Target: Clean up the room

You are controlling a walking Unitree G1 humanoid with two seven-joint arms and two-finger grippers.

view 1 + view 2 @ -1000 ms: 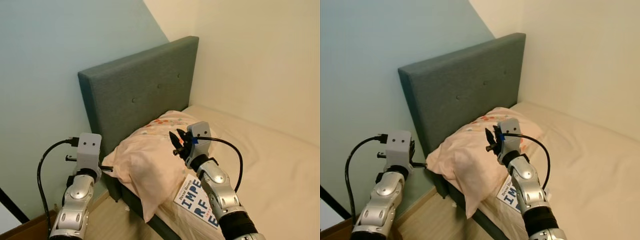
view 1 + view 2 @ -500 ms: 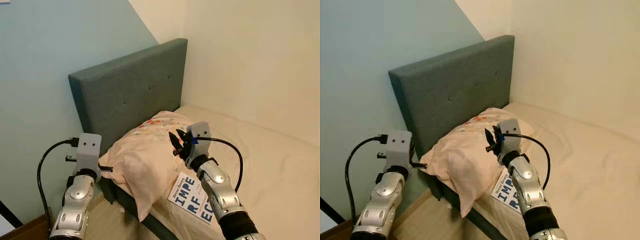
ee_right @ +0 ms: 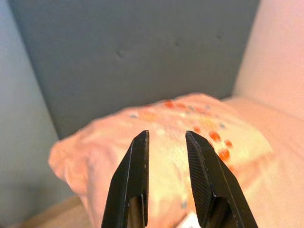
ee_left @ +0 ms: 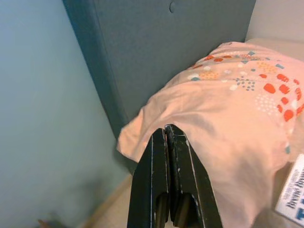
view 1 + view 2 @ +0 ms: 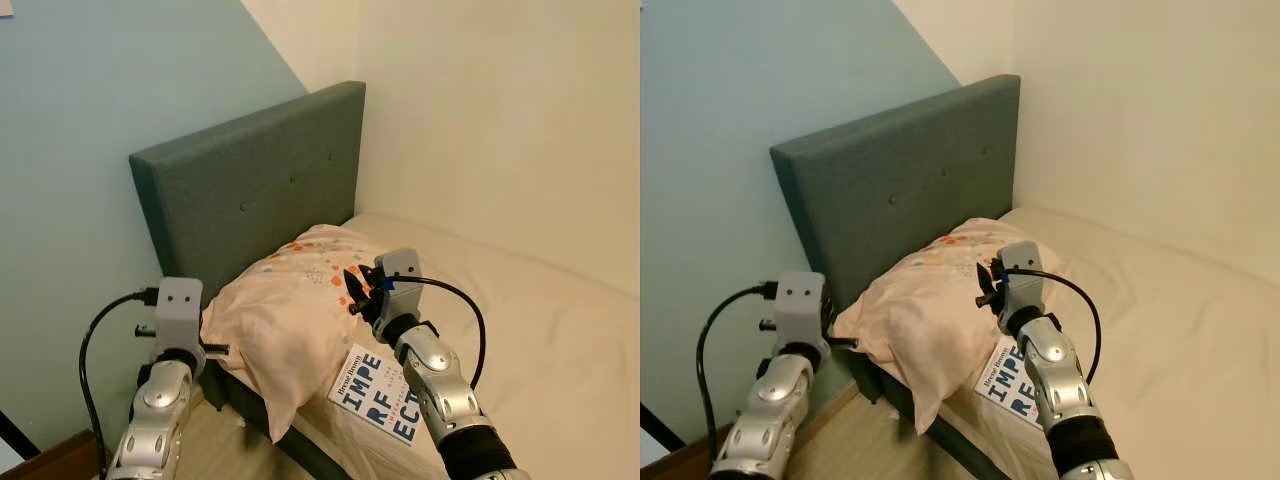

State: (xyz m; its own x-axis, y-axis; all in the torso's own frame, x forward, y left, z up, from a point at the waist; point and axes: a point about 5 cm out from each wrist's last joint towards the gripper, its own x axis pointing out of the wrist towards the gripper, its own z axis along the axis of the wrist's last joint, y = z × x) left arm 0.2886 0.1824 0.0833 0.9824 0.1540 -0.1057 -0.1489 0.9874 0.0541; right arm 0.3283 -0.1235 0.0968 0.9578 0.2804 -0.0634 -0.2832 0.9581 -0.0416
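While the pillow (image 5: 295, 315) is lying across the head of the bed (image 5: 540, 310) against the headboard (image 5: 250, 195), one corner drooping over the near-left edge, your left gripper (image 4: 166, 135) — fingers pressed together, empty — is sitting just left of that corner. Your right gripper (image 3: 165, 137), fingers spread, is hovering over the pillow's right end — the book (image 5: 380, 398) is lying just nearer.

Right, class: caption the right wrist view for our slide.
Open right gripper poised above the peach pillow before the grey headboard.
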